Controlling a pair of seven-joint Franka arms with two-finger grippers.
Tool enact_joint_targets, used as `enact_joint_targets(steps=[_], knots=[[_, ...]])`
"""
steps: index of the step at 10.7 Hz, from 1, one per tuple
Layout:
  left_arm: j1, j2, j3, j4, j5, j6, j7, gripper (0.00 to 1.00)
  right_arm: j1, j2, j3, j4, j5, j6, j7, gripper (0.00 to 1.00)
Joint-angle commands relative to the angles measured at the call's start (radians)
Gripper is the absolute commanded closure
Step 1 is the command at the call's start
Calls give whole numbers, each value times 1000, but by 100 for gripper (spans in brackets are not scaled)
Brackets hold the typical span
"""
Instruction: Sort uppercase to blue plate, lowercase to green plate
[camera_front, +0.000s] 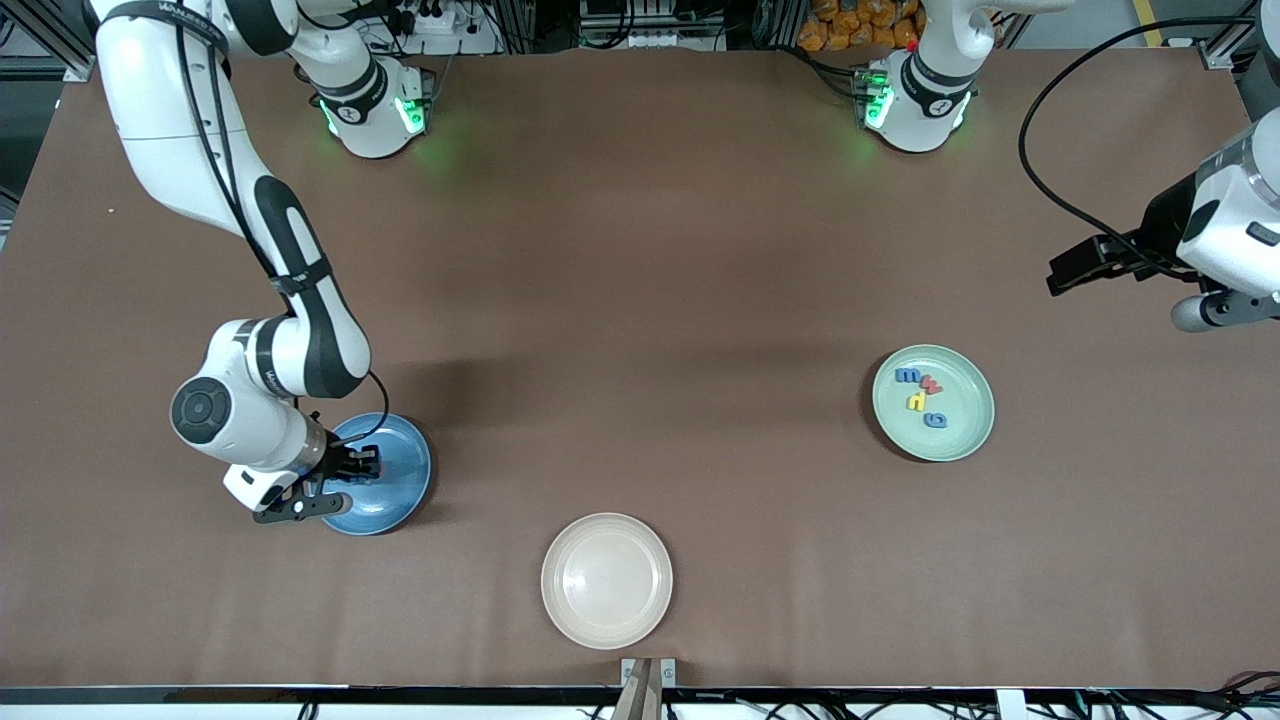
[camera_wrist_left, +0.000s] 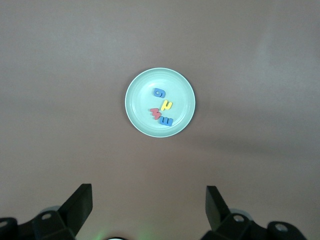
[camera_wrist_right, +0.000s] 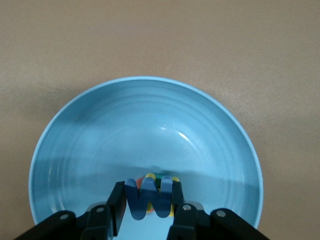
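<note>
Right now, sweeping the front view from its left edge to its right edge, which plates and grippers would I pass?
Right gripper over the blue plate → cream plate → green plate holding four small letters → left gripper, waiting up in the air.

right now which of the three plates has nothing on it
The cream plate, nearest the front camera. The green plate holds four small letters, and the blue plate has letters under the right gripper.
</note>
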Motion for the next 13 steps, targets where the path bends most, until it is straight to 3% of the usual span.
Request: enact_joint_targets(steps=[1, 5, 9, 13], knots=[[1, -40, -2, -51, 6, 22, 22, 0, 9, 10, -11, 24, 12, -5, 4, 0], [2, -51, -2, -69, 6, 32, 22, 0, 35, -44, -40, 26, 4, -37, -2, 0], [1, -47, -3, -55, 47, 54, 102, 0, 48, -200, -40, 16, -14, -231, 6, 0], [-4, -47, -6, -58, 44, 52, 88, 0, 32, -355, -38, 13, -48, -339, 7, 0]])
